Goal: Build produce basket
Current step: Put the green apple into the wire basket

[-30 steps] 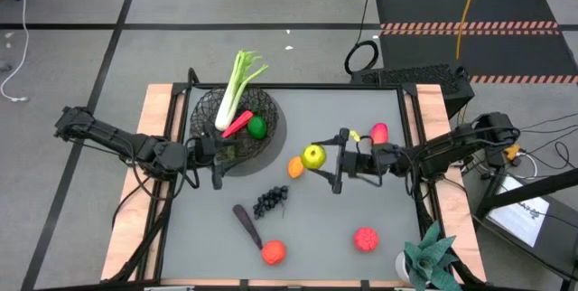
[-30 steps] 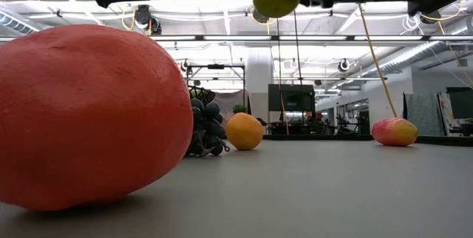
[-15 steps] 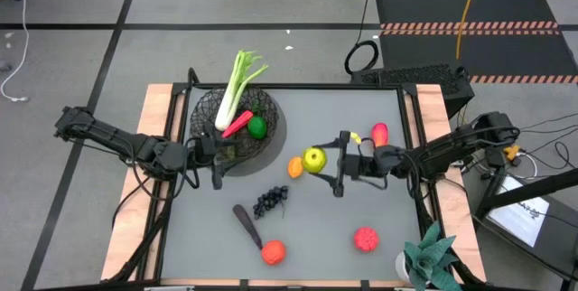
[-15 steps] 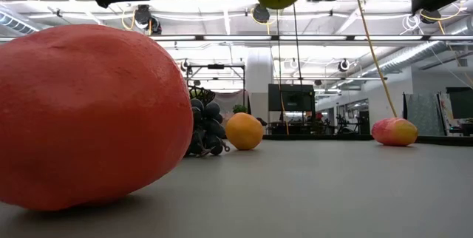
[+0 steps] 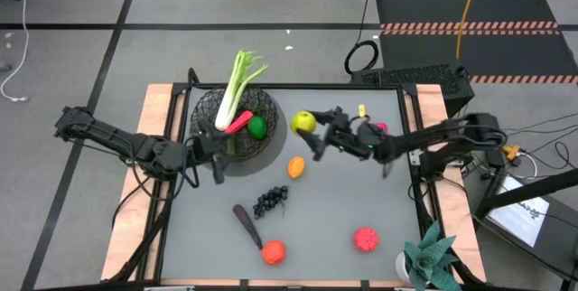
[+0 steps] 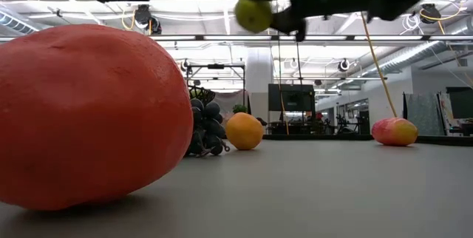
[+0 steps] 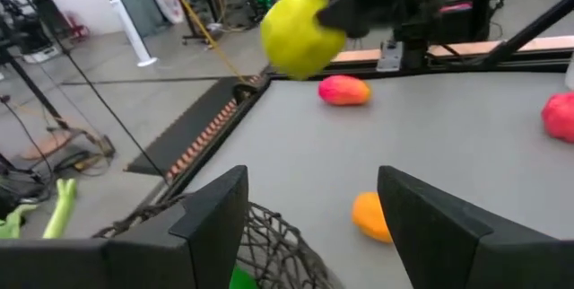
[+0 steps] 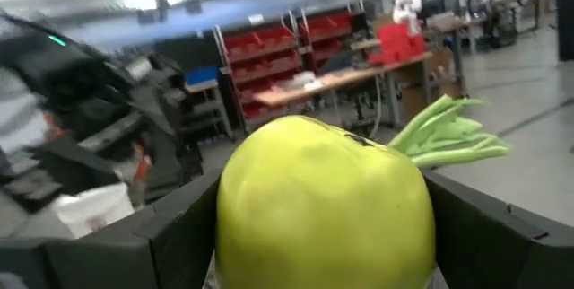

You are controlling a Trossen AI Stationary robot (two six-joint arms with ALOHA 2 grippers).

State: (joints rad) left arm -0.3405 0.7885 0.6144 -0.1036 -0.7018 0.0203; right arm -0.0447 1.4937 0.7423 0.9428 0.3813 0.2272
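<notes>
Grey table [image 5: 361, 201], leek [image 5: 236, 92] leaning upright in basket [image 5: 209, 110]

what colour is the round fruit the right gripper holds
Yellow-green: the round apple in the right gripper, clearest in the right wrist view.

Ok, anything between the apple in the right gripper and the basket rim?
In the high view only bare grey table separates the apple, held in the right gripper, from the basket. The orange sits nearer, off that line.

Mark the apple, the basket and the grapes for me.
apple [image 5: 303, 121]: high view, middle of its yellow-green skin.
basket [image 5: 206, 108]: high view, bare wire mesh near its left rim.
grapes [image 5: 270, 201]: high view, middle of the bunch.
</notes>
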